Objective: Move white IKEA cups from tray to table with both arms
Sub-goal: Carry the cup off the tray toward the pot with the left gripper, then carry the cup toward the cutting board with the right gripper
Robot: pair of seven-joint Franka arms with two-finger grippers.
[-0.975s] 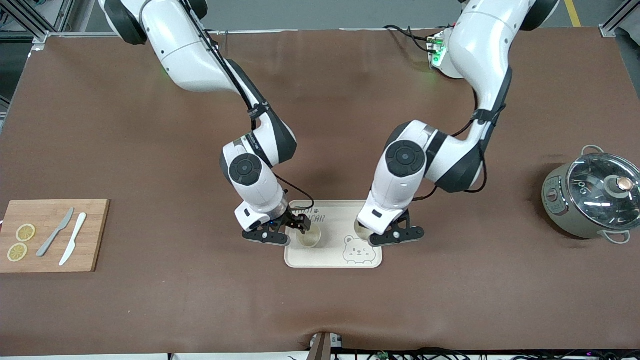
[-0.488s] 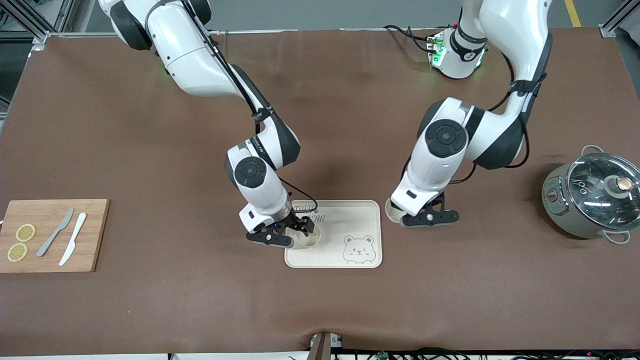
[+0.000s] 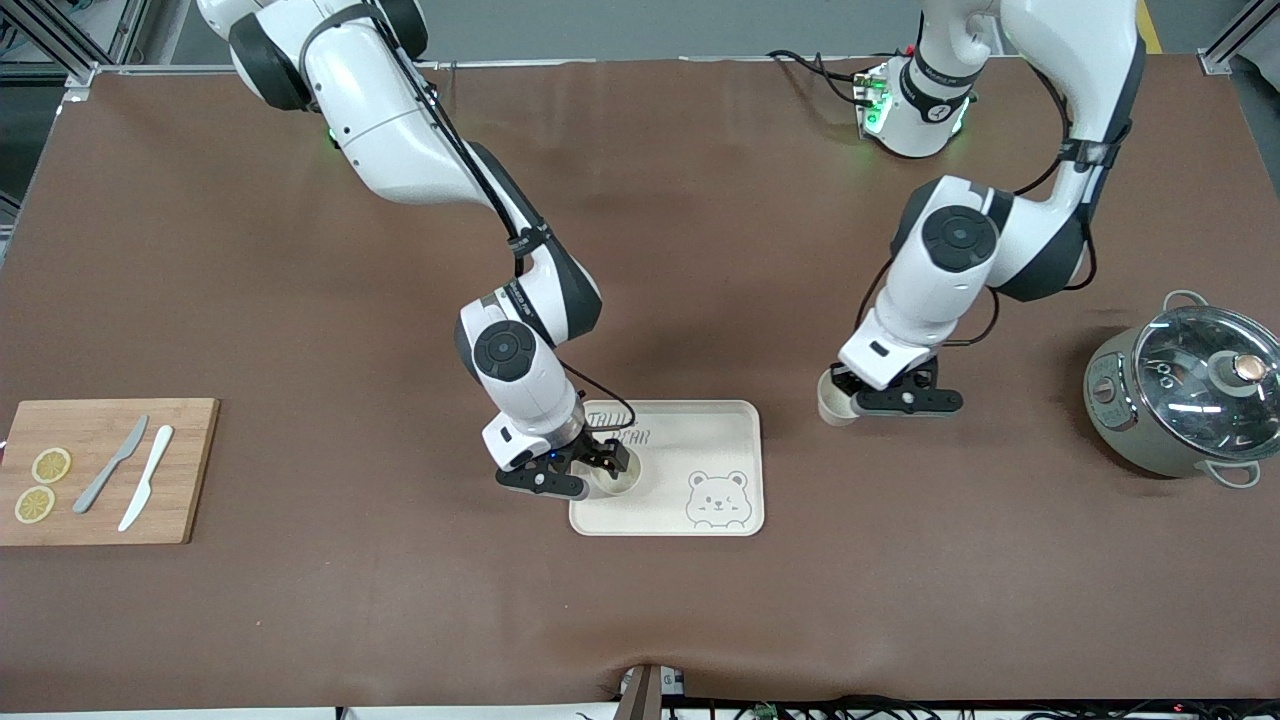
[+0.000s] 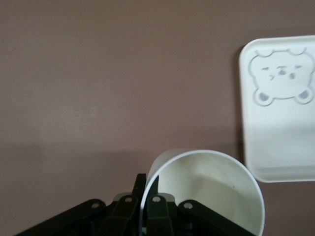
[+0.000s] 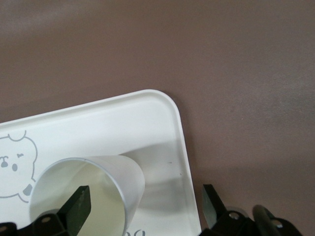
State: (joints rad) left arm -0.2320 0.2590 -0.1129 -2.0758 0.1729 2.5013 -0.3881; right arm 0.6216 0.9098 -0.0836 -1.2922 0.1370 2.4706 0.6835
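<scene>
A: Where is the left arm's black two-finger gripper (image 3: 868, 400)?

B: It is over the brown table mat (image 3: 300, 620), between the cream rectangular tray with a bear print (image 3: 725, 445) and the grey lidded cooking pot (image 3: 1180, 400). It pinches the rim of one small cream-white handleless cup (image 3: 835, 405), one finger inside and one outside.

A: And the right arm's black gripper (image 3: 590, 475)?

B: It is at the tray's corner toward the right arm's end. Its fingers (image 5: 78, 206) are spread above the second small white cup (image 3: 615, 475), which stands on the tray. One finger is above the cup's opening, the other outside, not touching.
</scene>
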